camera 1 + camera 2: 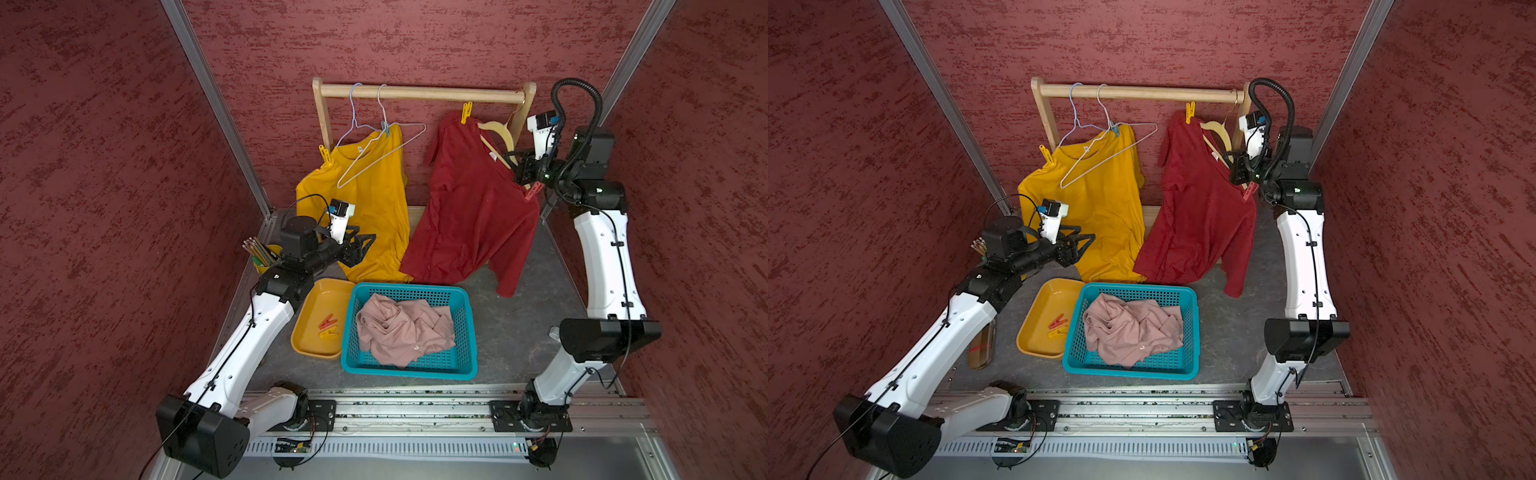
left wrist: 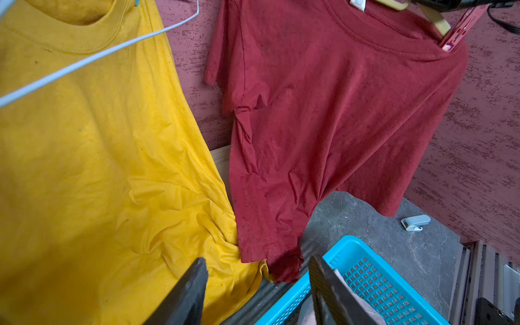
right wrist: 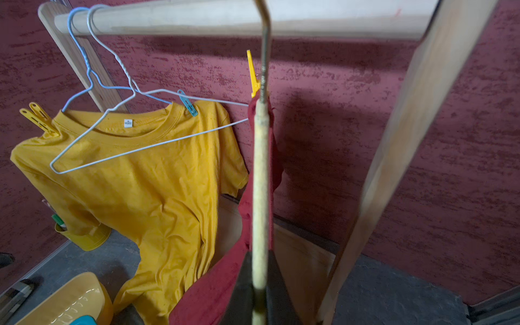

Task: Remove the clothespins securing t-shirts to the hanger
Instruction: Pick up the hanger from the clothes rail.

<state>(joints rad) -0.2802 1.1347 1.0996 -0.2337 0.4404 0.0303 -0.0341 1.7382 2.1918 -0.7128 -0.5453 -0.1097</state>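
Right fingers (image 3: 239, 289) are clamping the wooden hanger (image 3: 260, 168), risking unhooking it and the red t-shirt (image 3: 211, 289); left fingers (image 2: 194, 287) are gaping, empty.

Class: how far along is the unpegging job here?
Done: two clothespins lie in the yellow tray, and the pink t-shirt is in the basket. In hand: the right gripper is shut on the wooden hanger beside the red clothespin; the left gripper is open, empty. Left: that one and a yellow peg on the red t-shirt, a second yellow peg and a blue peg on the yellow t-shirt.
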